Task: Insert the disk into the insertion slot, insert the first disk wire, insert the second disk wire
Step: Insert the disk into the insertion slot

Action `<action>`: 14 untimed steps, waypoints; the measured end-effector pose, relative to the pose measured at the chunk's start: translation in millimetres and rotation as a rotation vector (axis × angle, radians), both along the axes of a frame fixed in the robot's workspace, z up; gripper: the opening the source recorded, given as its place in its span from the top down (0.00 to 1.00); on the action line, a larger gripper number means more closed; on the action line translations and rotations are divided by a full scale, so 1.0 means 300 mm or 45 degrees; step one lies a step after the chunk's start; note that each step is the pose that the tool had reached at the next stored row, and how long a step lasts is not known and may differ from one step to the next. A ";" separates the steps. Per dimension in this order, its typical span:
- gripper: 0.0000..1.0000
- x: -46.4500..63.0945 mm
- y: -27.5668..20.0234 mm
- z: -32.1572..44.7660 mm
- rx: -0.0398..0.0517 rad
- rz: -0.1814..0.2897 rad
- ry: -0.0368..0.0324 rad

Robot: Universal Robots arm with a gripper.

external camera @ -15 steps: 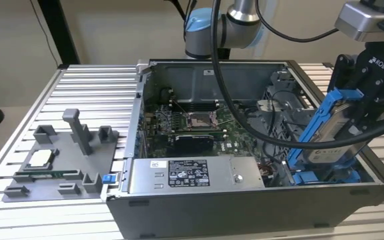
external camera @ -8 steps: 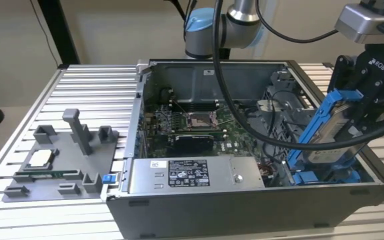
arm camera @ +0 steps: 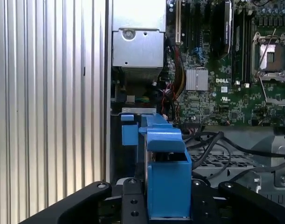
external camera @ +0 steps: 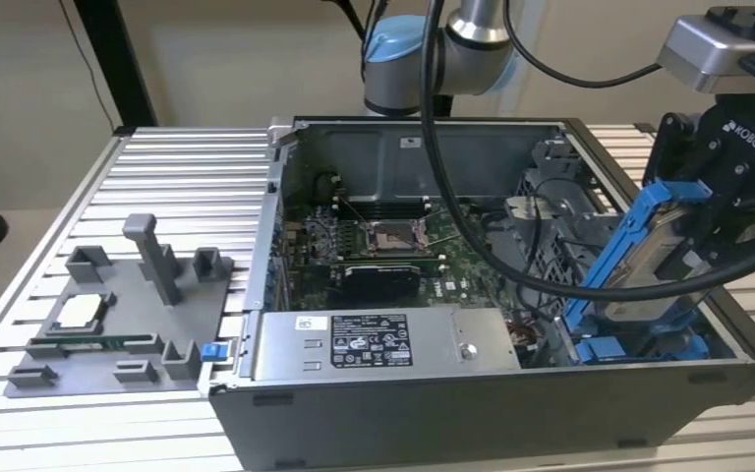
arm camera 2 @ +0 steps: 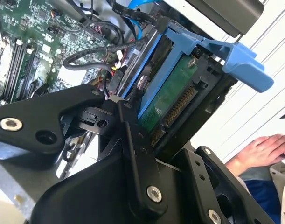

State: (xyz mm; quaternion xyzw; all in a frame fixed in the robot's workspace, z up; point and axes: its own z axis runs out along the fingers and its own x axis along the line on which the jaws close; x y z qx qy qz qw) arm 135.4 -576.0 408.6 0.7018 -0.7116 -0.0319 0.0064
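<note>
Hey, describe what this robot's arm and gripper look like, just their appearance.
The arm is a silver-grey tube with a light blue joint cap. Thick black cables hang from it. The gripper is matte black with white lettering on its body, and a grey camera housing sits above it. In the second wrist view its black linkage bars carry silver screws.

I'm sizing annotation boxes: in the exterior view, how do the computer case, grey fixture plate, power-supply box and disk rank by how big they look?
1. computer case
2. grey fixture plate
3. power-supply box
4. disk, which is held tilted and partly covered, so its place against the box is unsure.
</note>
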 end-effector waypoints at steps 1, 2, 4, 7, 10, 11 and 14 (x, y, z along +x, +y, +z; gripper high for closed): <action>1.00 0.001 0.000 -0.002 0.001 0.000 0.0002; 1.00 0.001 0.000 -0.003 0.001 0.000 0.0003; 1.00 0.004 0.000 -0.006 0.002 0.000 0.0003; 1.00 0.005 0.000 -0.011 0.001 0.000 0.0003; 1.00 0.006 0.000 -0.022 0.004 0.000 0.0005; 1.00 0.006 0.000 -0.025 0.004 0.000 0.0005; 1.00 0.006 0.000 -0.025 0.005 0.000 0.0007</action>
